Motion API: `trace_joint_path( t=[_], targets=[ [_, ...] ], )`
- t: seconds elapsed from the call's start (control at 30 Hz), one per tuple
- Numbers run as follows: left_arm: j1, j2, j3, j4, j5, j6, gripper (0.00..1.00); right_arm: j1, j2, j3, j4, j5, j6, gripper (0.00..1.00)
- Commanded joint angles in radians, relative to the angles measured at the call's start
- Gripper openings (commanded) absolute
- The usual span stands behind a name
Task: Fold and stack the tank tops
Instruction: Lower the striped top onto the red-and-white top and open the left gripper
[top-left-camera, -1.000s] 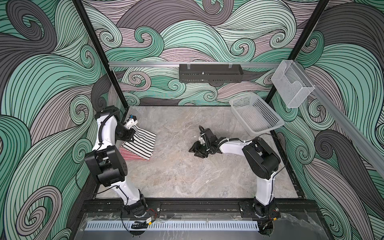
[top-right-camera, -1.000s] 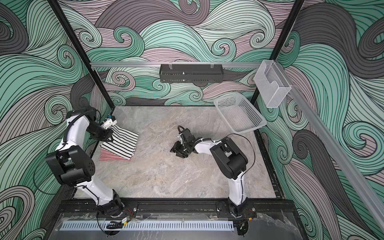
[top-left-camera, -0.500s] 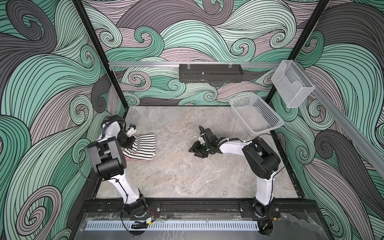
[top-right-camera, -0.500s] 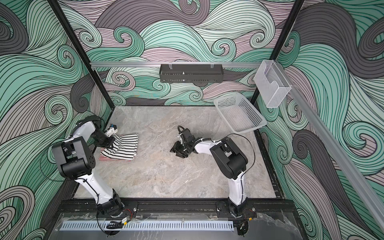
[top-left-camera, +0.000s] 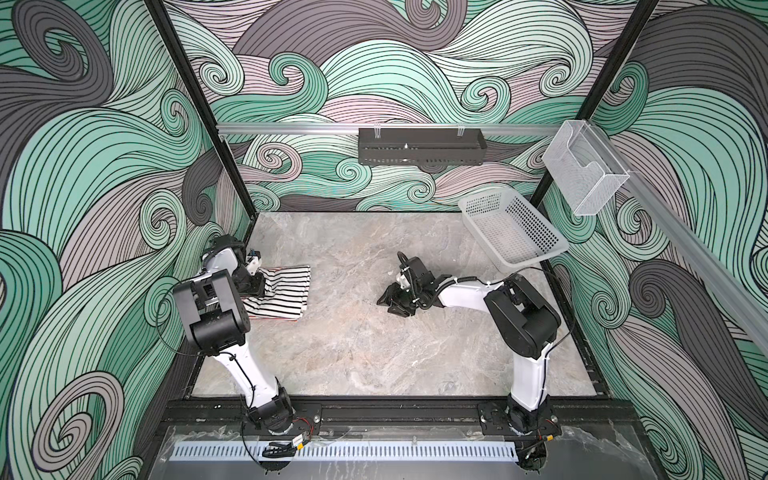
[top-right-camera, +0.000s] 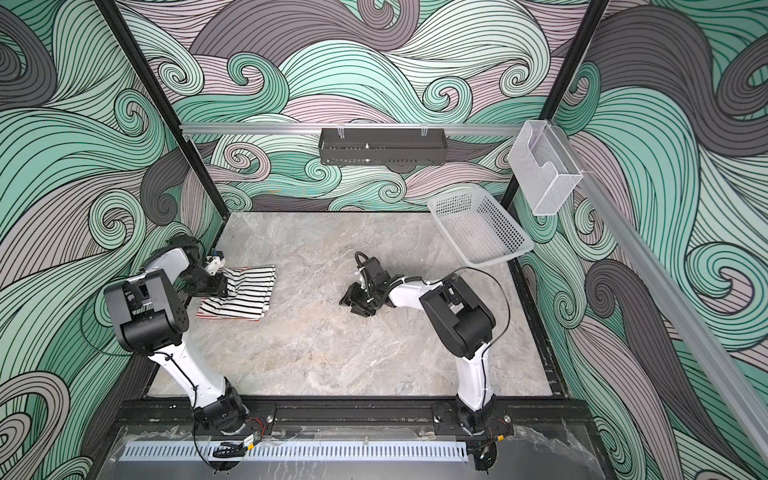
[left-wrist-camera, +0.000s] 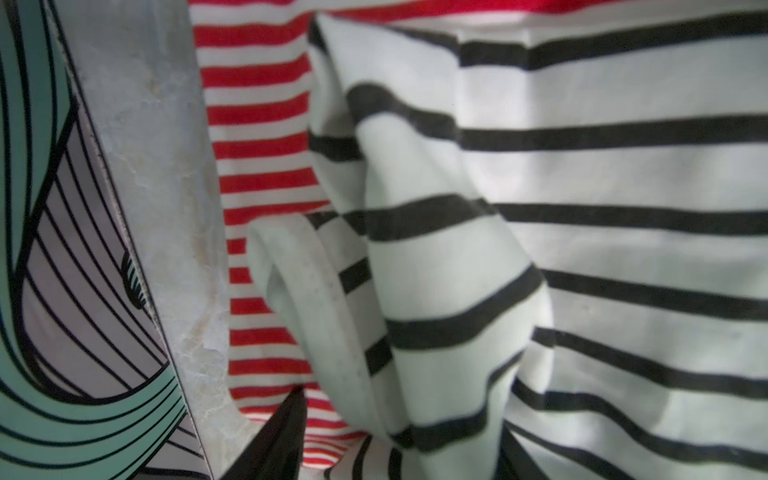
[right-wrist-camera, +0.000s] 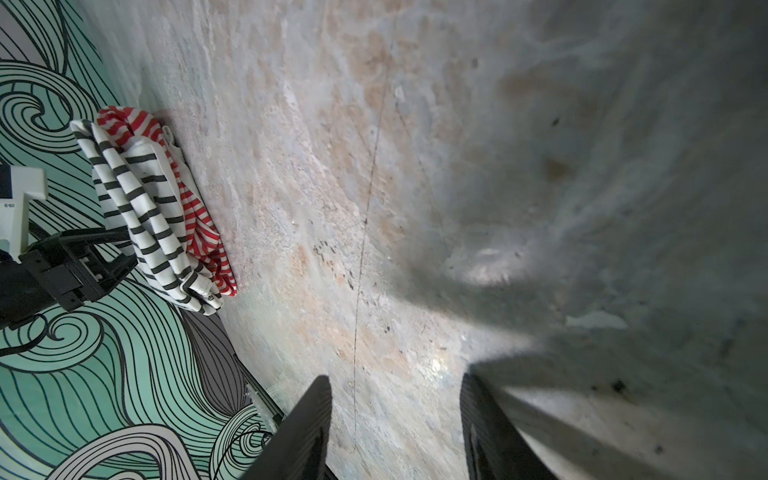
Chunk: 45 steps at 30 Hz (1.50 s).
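2 cloth tank tops (top-left-camera: 286, 293) (matt, soft)

Wave-patterned walls (top-left-camera: 104, 174) in green, grey and pink enclose a grey marble-look floor (top-left-camera: 374, 353). At 12 o'clock a black shelf (top-left-camera: 419, 145) hangs from a metal rail (top-left-camera: 291, 128). At 2 o'clock a clear box (top-left-camera: 586, 174), seemingly plastic, hangs above a white basket (top-left-camera: 515, 232). The light is even.

Two tank tops (top-left-camera: 286, 293); one basket (top-left-camera: 482, 208)

Lab cell — bolted arms (top-left-camera: 461, 297), mural walls (top-left-camera: 395, 70)
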Motion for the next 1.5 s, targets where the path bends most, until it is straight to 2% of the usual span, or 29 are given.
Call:
trace_joint_path(
  t=[0.0,0.3,0.6,1.07,1.27,1.37,1.47],
  targets=[
    [0.014,-0.084,-0.021,0.043,-0.037,-0.029,0.60,0.003,0.005,-0.003,0.003,-0.008,0.013,0.52],
    [0.021,-0.172,-0.070,0.058,-0.013,-0.029,0.57,0.002,0.020,0.032,-0.028,-0.016,-0.001,0.52],
    [0.028,-0.112,-0.071,0.079,-0.022,-0.016,0.52,0.003,0.017,0.038,-0.028,-0.020,0.002,0.52],
    [0.073,-0.068,-0.104,0.149,-0.041,-0.067,0.45,0.005,0.006,0.027,-0.043,-0.023,-0.002,0.51],
    [0.074,-0.141,-0.126,0.140,-0.004,-0.072,0.46,-0.003,0.000,0.069,-0.098,-0.029,-0.044,0.51],
    [0.075,-0.217,-0.111,0.119,0.029,-0.099,0.52,-0.019,-0.028,0.110,-0.167,-0.025,-0.100,0.52],
    [0.074,-0.326,-0.095,0.107,0.113,-0.136,0.58,-0.052,-0.071,0.149,-0.261,-0.006,-0.171,0.58]
  ],
)
